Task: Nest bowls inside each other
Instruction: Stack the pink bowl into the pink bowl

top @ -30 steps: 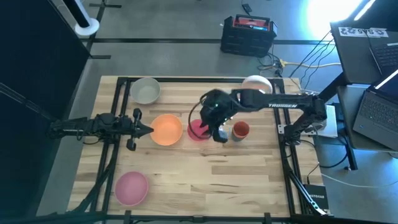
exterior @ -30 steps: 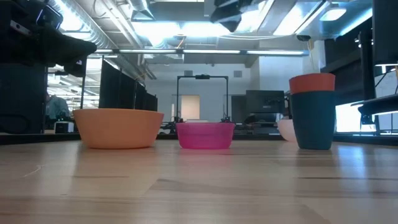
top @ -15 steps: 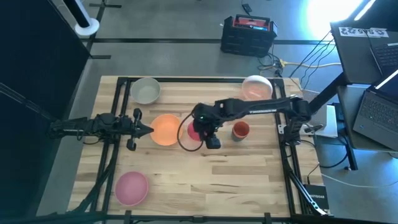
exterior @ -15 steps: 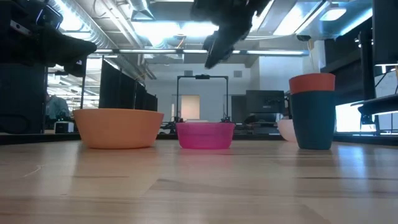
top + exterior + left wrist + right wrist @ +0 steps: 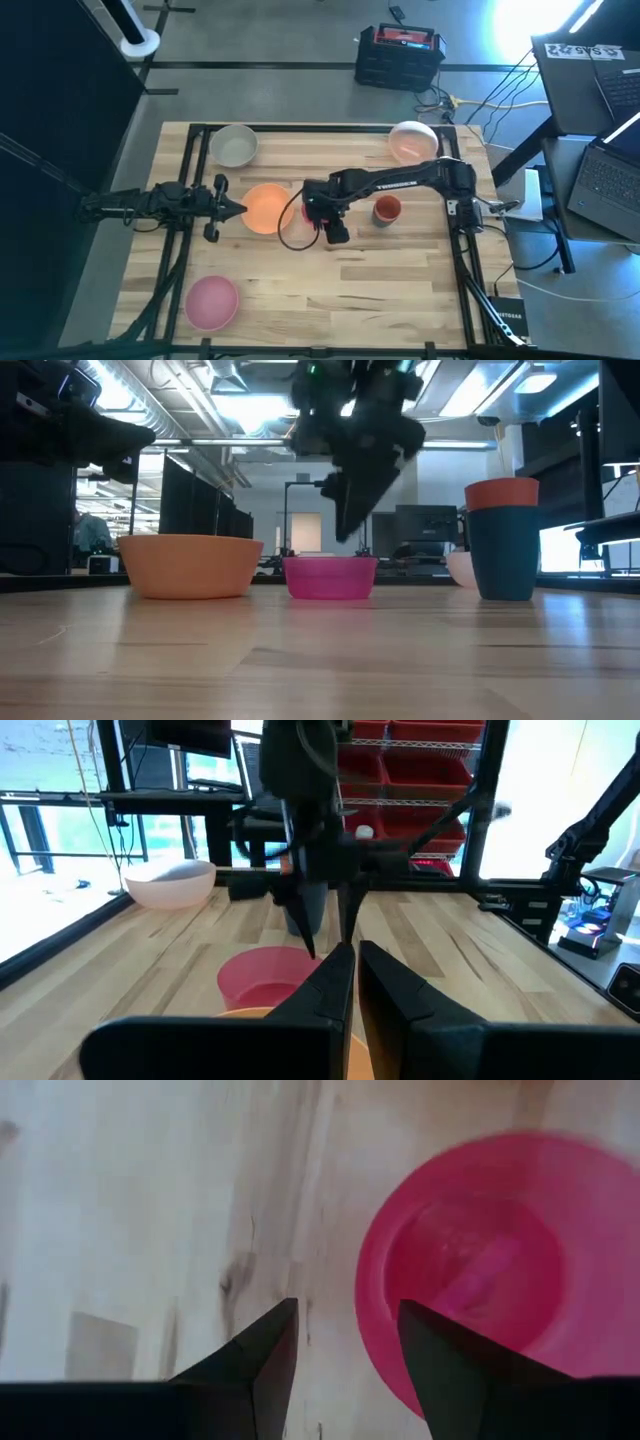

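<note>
On the table's left edge the left gripper (image 5: 232, 208) waits with fingers pressed together, pointing at the orange bowl (image 5: 266, 207). A grey bowl (image 5: 235, 146) sits at the far left corner and a pink bowl (image 5: 211, 301) at the near left. Just right of the orange bowl, the right gripper (image 5: 322, 222) hangs above the red-pink bowl (image 5: 480, 1270), fingers parted and holding nothing (the bowl's rim lies under them). Further right stands a small orange-red cup in a dark blue one (image 5: 503, 552); a peach bowl (image 5: 413, 140) sits at the far right.
</note>
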`<act>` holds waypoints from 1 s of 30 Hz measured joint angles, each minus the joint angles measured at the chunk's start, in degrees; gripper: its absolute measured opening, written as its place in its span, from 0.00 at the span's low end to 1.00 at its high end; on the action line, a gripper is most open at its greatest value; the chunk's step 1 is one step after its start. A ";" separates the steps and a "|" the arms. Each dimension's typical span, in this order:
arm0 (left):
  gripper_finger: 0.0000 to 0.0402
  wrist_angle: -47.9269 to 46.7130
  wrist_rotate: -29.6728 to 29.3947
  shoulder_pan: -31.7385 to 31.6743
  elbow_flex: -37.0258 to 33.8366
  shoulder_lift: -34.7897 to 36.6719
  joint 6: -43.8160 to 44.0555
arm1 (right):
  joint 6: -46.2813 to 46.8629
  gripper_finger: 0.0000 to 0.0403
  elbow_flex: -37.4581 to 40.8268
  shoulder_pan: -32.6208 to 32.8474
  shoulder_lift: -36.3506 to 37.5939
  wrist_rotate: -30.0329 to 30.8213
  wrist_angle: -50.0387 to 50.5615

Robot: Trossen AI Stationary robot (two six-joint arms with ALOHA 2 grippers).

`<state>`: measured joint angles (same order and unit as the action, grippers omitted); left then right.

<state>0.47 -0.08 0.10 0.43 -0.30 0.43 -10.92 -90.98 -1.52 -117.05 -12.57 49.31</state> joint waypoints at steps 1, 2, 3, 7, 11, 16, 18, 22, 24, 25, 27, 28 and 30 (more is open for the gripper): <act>0.00 0.00 0.00 0.00 0.02 0.00 0.00 | 0.00 0.39 0.00 0.04 -0.50 0.02 -0.04; 0.00 0.02 0.00 0.02 0.00 0.00 0.00 | 0.00 0.39 0.00 0.04 -0.85 0.02 -0.09; 0.00 0.00 0.00 0.00 0.00 0.00 0.00 | 0.00 0.39 0.00 0.04 -1.15 0.02 -0.17; 0.00 0.00 0.00 0.02 0.02 0.00 0.00 | 0.02 0.39 0.00 0.00 -2.32 1.04 -1.09; 0.00 0.00 0.00 0.00 0.01 0.00 0.00 | 0.08 0.39 -0.04 0.00 -2.19 2.05 -4.31; 0.00 0.03 0.00 0.02 0.01 0.00 0.00 | 0.16 0.39 -0.03 0.00 -3.08 2.17 -4.48; 0.00 0.03 0.00 0.02 0.01 0.00 0.00 | 0.21 0.39 -0.02 0.00 -3.46 2.20 -4.50; 0.00 0.04 0.00 0.02 0.00 0.00 0.00 | 0.29 0.39 -0.01 0.00 -4.24 2.27 -4.52; 0.00 0.04 0.00 0.02 0.00 0.00 0.00 | 0.34 0.39 0.00 0.00 -4.62 2.30 -4.54; 0.00 0.03 0.00 0.02 0.01 -0.01 0.00 | 0.36 0.39 0.00 0.00 -4.73 2.30 -4.63; 0.00 0.01 0.00 0.00 0.00 0.00 0.00 | 0.37 0.39 0.00 0.00 -4.73 2.29 -4.70; 0.00 0.05 0.00 0.00 0.00 -0.01 0.00 | 0.37 0.39 0.00 0.00 -4.73 2.24 -4.58; 0.00 0.04 0.00 0.00 0.02 0.00 0.00 | 0.37 0.39 0.00 0.00 -4.73 1.71 -4.47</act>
<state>0.51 -0.08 0.10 0.45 -0.30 0.43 -10.55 -90.98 -1.52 -121.78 -10.87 44.84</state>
